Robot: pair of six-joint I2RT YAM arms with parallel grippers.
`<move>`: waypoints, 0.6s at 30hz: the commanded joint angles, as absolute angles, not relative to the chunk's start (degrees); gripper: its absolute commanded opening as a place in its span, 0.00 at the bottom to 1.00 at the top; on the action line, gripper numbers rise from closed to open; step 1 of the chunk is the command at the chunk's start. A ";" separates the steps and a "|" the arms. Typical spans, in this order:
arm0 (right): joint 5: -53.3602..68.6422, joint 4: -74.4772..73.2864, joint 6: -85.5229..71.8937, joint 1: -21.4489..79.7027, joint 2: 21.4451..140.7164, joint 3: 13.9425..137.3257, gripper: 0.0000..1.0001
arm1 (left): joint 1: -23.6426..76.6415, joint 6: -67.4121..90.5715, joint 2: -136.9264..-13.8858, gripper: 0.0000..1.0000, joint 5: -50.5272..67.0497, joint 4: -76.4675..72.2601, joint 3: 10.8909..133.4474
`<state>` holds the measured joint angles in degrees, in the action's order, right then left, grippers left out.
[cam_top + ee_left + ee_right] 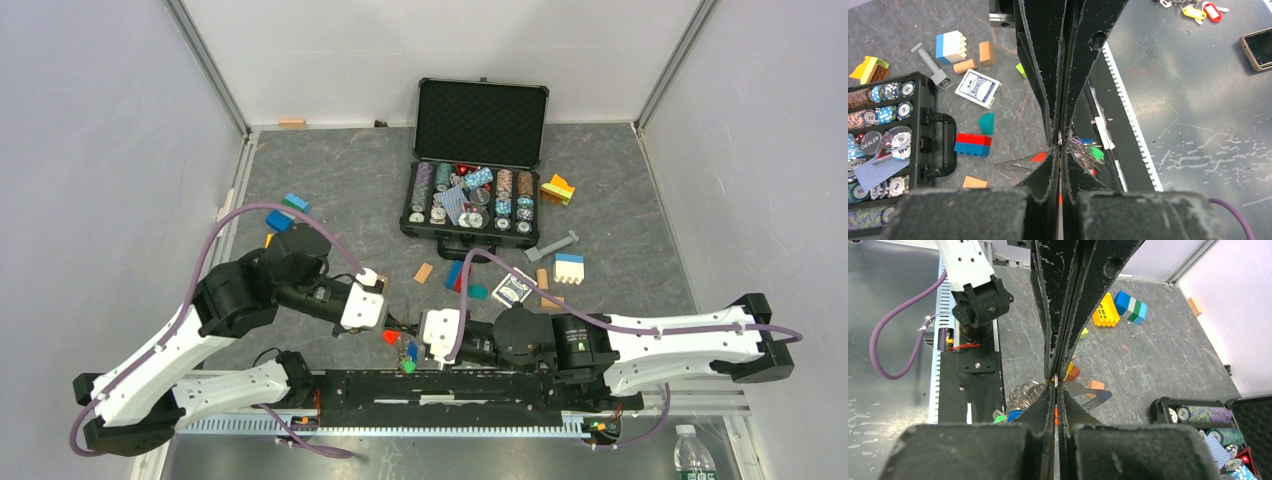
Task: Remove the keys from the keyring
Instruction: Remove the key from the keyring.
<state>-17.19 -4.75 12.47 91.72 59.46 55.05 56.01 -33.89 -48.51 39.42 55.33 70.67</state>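
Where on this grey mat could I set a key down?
Bare grey mat lies between the blue and green toy blocks and the open black chip case, and right of the yellow block. Crowded: in front of the case, around the card deck and blue and white brick.

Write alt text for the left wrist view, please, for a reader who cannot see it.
The left gripper, its black fingers shut, pinches the keyring, with green- and blue-headed keys bunched just right of the tips. Beyond, on the grey table, lie toy blocks, a card deck and an open case of poker chips at the left edge.
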 commanded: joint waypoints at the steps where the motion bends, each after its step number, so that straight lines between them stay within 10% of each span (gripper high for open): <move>1: -16.11 -0.46 12.19 91.41 57.44 54.47 0.00 | 55.94 -36.29 -47.38 0.02 41.42 54.42 72.79; 10: -13.23 12.20 12.66 91.40 50.28 45.69 0.00 | 55.96 -30.14 -36.82 0.44 39.08 42.72 64.03; 18: -7.90 25.06 14.35 91.44 45.44 37.67 0.00 | 55.92 -21.39 -28.61 0.48 37.58 29.98 56.21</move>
